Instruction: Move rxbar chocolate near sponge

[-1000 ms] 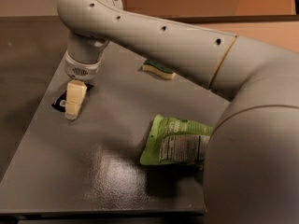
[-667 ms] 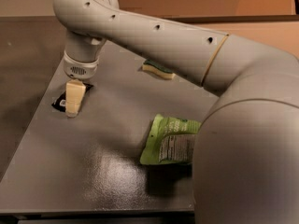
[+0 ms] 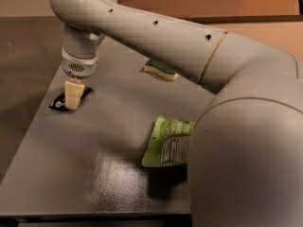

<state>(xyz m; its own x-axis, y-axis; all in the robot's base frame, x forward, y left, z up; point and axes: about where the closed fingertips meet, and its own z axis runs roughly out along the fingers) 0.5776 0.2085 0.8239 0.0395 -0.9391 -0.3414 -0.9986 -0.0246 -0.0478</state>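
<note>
The rxbar chocolate (image 3: 60,101) is a small flat black wrapped bar lying near the table's left edge. My gripper (image 3: 73,95) hangs down at a slight tilt from the pale arm, and its cream fingers (image 3: 72,91) stand on or just over the bar, hiding its middle. The sponge (image 3: 160,69), dark green on top with a pale yellow base, lies farther back and to the right, partly tucked under the arm. The bar and the sponge are well apart.
A large crinkled green snack bag (image 3: 168,142) lies at the table's front right, partly hidden by my arm's bulky body (image 3: 246,150). The grey table (image 3: 94,164) has its left edge close to the bar. Dark floor lies beyond it.
The gripper has shifted slightly left and down over the bar. The bar has shifted slightly left; the sponge and the bag have not moved.
</note>
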